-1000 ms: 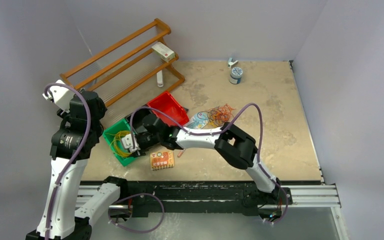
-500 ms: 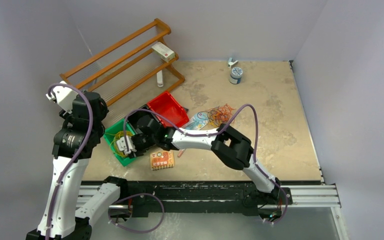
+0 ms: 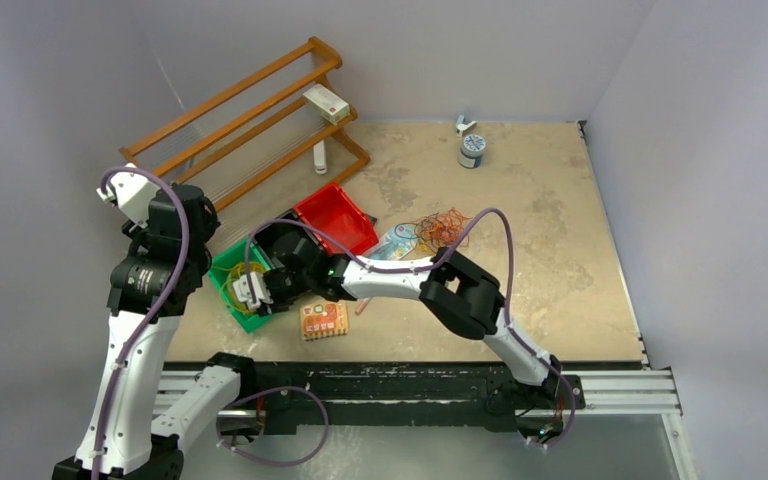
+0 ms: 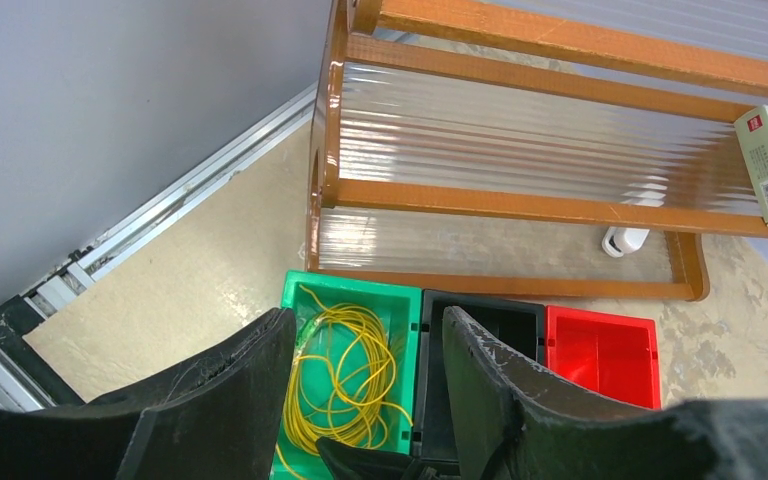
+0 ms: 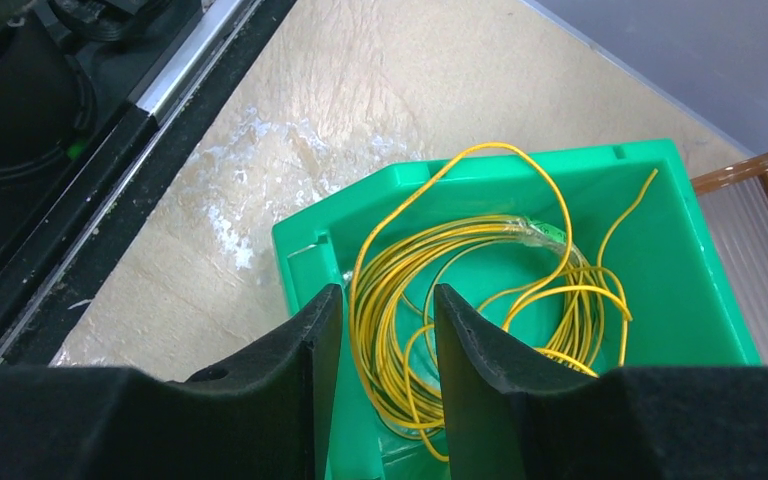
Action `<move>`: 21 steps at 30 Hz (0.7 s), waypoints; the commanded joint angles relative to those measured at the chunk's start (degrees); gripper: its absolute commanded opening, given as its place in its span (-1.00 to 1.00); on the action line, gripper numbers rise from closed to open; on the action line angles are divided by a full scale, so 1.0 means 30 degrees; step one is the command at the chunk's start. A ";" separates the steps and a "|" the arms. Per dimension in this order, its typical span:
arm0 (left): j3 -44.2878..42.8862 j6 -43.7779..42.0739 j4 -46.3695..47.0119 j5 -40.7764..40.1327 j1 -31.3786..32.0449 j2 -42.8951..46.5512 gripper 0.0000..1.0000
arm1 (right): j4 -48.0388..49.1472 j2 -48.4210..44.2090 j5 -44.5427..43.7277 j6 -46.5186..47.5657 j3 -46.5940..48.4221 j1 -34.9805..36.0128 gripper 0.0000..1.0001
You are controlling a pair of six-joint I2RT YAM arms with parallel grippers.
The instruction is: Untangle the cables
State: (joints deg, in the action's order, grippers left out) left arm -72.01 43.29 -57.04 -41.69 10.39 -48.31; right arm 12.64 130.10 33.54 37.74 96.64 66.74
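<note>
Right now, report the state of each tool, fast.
Left tool: open, holding nothing.
Right tool: open above the thin yellow coiled cable in the green plastic bin; gripping nothing.

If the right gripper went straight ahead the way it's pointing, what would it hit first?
Most likely the yellow cable coiled in the green bin, just past the right gripper.

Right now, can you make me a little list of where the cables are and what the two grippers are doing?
yellow cable: coiled inside the green bin
red and orange cables: tangled heap on the table, right of the red bin
right gripper: open, low over the yellow cable
left gripper: open, empty, held high
</note>
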 commanded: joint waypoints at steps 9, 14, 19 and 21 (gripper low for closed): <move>0.0064 -0.0132 0.0511 0.0128 -0.0124 0.0050 0.11 | 0.1001 -0.0184 -0.1911 -0.0229 0.0487 0.0107 -0.61; 0.0051 -0.0104 0.0528 0.0153 -0.0128 -0.0006 0.11 | 0.1848 -0.0445 -0.2154 -0.0951 0.0081 0.0107 -0.83; 0.0013 -0.0106 0.0584 0.0244 -0.0124 -0.0109 0.11 | 0.2142 -0.0433 -0.2566 -0.1472 0.0143 0.0107 -0.93; 0.0009 -0.0103 0.0612 0.0305 -0.0124 -0.0154 0.11 | 0.2052 -0.0343 -0.2731 -0.1695 0.0279 0.0118 -0.96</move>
State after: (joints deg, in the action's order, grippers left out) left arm -71.61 43.29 -56.86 -41.06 10.39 -48.60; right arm 16.36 130.91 27.18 34.89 96.73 66.74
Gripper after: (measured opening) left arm 0.554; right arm 0.035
